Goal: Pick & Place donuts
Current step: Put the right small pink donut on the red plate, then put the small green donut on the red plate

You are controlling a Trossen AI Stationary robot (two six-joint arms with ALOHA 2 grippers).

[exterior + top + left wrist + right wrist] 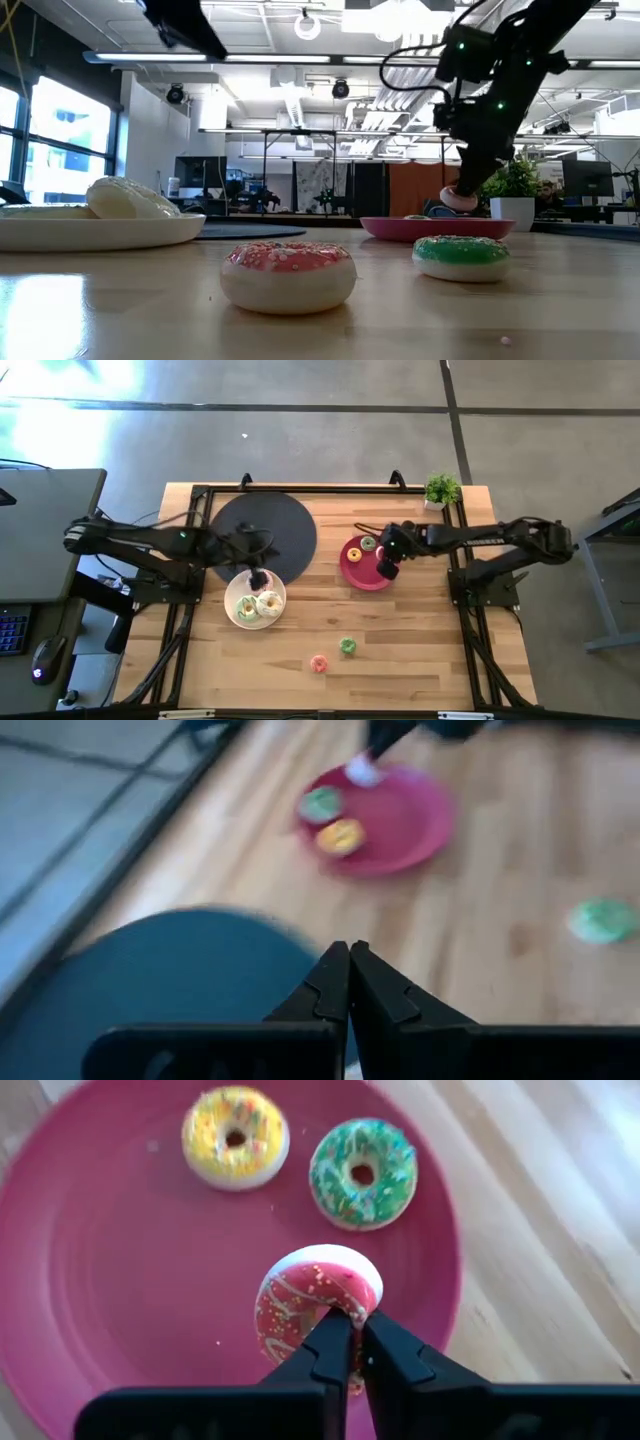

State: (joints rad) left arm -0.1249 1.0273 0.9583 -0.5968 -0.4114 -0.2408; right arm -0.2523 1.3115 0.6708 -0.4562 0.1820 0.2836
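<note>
My right gripper [350, 1330] is over the pink plate [352, 570], shut on a small pink-iced donut [315, 1295]. A yellow donut [235, 1135] and a green donut [362, 1170] lie flat on that plate. My left gripper [350, 960] is shut and holds nothing; it hovers at the far edge of the white plate [238, 622], which carries larger donuts [268, 602]. A green donut [347, 646] and an orange-pink donut [319, 663] lie on the bare table toward its near edge. My right gripper pinches the pink-iced donut by the part of its ring nearest the fingers [335, 1308], between the two fingertips. The fingers come from above, pointing down. The donut stands tilted on edge below them, just over the pink plate [435, 227]; whether it touches the plate I cannot tell.
A round black mat [265, 530] lies at the table's far left, next to the white plate. A small potted plant [441, 490] stands at the far right corner. Bare wood [420, 650] lies around the two loose donuts.
</note>
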